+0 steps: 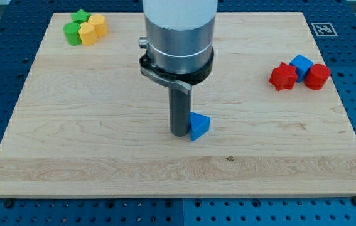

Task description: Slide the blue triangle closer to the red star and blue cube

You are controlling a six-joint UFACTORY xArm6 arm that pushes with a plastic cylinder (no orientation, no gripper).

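Note:
The blue triangle lies near the middle of the wooden board. My tip rests on the board right against the triangle's left side. The red star sits at the view's right, with the blue cube touching it on its upper right. The triangle is well to the left of and below that pair.
A red cylinder sits beside the blue cube on the right. At the view's top left a green star, a green block and two yellow blocks are clustered. A fiducial tag marks the top right corner.

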